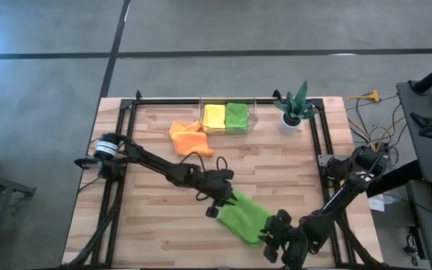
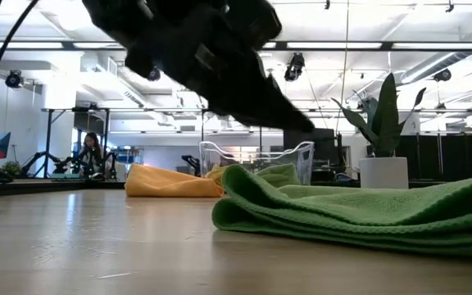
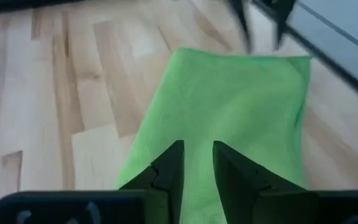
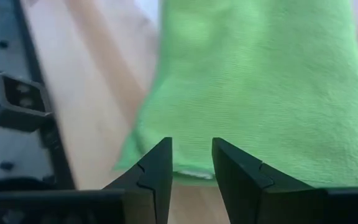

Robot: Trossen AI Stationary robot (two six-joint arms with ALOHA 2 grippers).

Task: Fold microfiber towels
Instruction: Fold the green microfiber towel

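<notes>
A lime green towel (image 1: 244, 216) lies folded in several layers on the table near its front edge; it also shows in the low view (image 2: 359, 209). My left gripper (image 1: 222, 204) hovers over the towel's left end (image 3: 197, 124), its fingers slightly apart and above the cloth (image 2: 297, 123). My right gripper (image 1: 277, 234) is at the towel's right end (image 4: 253, 81), its fingers slightly apart just short of the cloth's edge. An orange towel (image 1: 188, 138) lies crumpled at the back. A yellow towel (image 1: 214, 116) and a second green towel (image 1: 237, 116) lie folded in a clear bin.
The clear bin (image 1: 255, 112) stands at the table's far edge, with a spiky green plant in a white pot (image 1: 292, 112) to its right. A black frame rail (image 1: 321, 150) runs along the table's sides. Bare wood (image 1: 156, 225) lies left of the green towel.
</notes>
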